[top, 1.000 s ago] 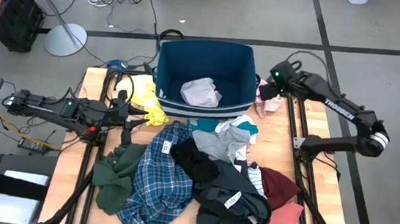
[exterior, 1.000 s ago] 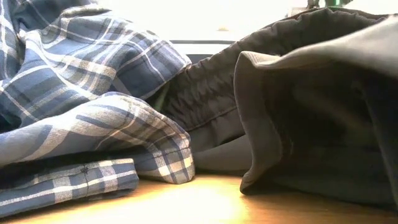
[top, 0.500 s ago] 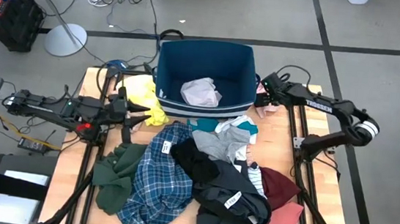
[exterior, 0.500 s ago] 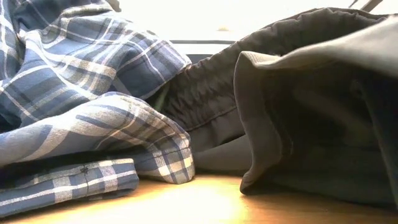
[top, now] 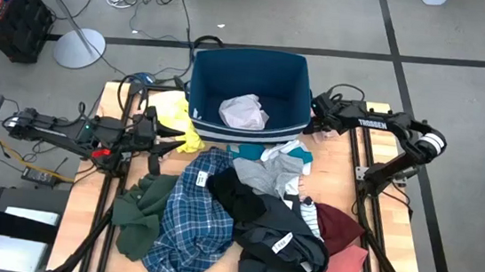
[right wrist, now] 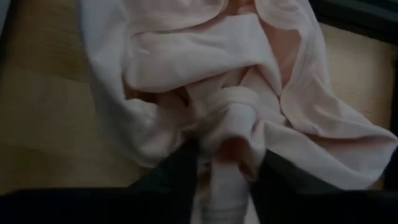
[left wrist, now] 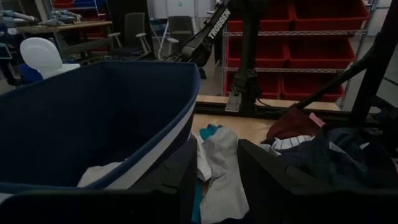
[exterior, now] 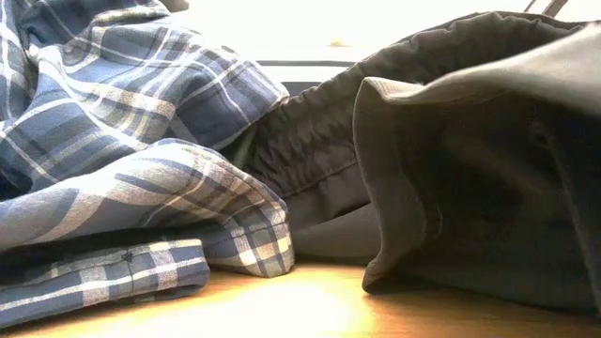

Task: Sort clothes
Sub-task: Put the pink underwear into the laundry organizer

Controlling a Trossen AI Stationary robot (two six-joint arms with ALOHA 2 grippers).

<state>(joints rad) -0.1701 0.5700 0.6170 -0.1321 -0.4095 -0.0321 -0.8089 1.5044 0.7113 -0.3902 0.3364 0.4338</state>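
Observation:
A pile of clothes covers the table's middle and near part: a blue plaid shirt [top: 190, 220], a dark green garment [top: 141, 216], black [top: 237, 193] and dark grey [top: 282, 238] pieces, and a maroon one [top: 339, 227]. A yellow garment [top: 173, 111] lies at the far left. A pale pink garment [right wrist: 205, 56] lies on the wood to the right of the navy bin [top: 250, 55]. My right gripper [right wrist: 227, 155] is down on it and closing on a bunch of its cloth. My left gripper [top: 173, 138] stands open beside the yellow garment, pointing level, with nothing between its fingers [left wrist: 186, 180]. My right gripper has a gathered bunch of the pink garment [right wrist: 230, 134] between its two fingers, several layers folded together. The fingers come slanting down from above. The rest of the garment lies spread and slack on the table around them.
The navy bin at the table's far middle holds a whitish garment [top: 243, 112]. A teal-white piece [top: 280, 158] lies just in front of it. In the low view the plaid shirt [exterior: 122, 141] and dark grey cloth [exterior: 470, 141] fill the sight. Bare wood [top: 99, 194] shows along the bottom edge.
My right gripper has come down beside the bin's right wall, toward the table and onto the pink garment, and the arm has stretched out lower.

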